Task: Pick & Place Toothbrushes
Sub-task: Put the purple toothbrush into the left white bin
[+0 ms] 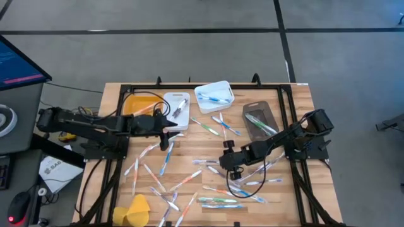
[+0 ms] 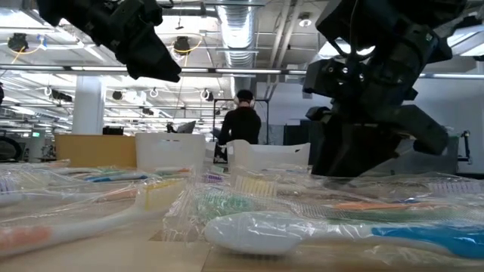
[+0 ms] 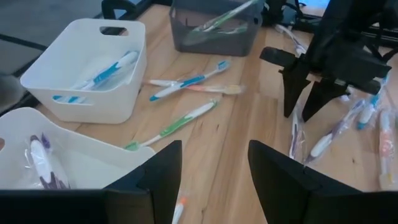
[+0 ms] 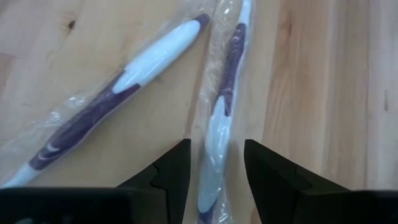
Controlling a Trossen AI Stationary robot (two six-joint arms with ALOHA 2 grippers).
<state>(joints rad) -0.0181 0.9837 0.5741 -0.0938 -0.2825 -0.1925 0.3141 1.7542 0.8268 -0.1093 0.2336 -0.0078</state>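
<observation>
Right claw [image 1: 231,165] open, low over the surface [image 1: 287,189] near centre, straddling a wrapped purple-and-white toothbrush [image 4: 219,124]. Second purple toothbrush [image 4: 118,93] just beside it at 5 o'clock, wrappers near touching. Likely trouble: closing on loose film instead of the handle, then slipping on the lift; or snagging the neighbour's wrapper and dragging both. Thin handle lying flat on wood, so fingertips could also scrape the boards and skid off.

Left claw [image 1: 169,135] open and empty, hovering just past the near edge of the white tray [image 1: 177,112], at 9 o'clock from the right claw. Some clearance between arms, though a swing toward the bins could close it.

More toothbrushes strewn from centre to 6 o'clock, a few already in the white bin [image 1: 214,96] at 12 and the dark bin [image 1: 260,121] at 1. Orange bin [image 1: 140,104] at 11. Little bare wood around the target; most open room toward 12, between the scatter and the bins. Yellow lump [image 1: 134,210] at 7 o'clock, near the front edge, well apart.
</observation>
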